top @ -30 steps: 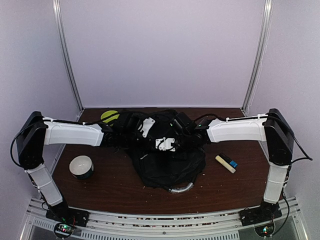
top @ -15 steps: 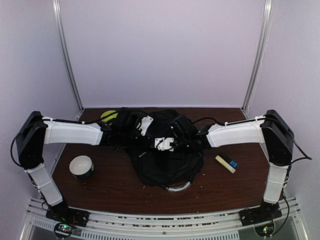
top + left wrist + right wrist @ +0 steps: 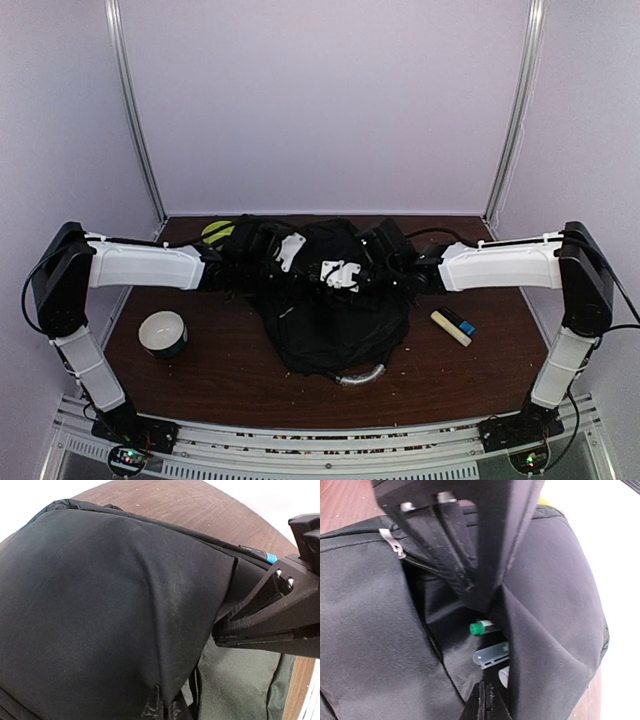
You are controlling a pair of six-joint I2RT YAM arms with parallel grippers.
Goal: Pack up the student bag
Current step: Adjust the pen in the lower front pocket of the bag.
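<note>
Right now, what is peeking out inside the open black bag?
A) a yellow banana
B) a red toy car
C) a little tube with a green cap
C: the right wrist view shows a green-capped tube lying inside the unzipped opening of the student bag.

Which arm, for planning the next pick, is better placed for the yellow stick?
Right, probably: the yellow stick lies on its side of the student bag; left fingers pinch fabric and right fingers hold nothing.
</note>
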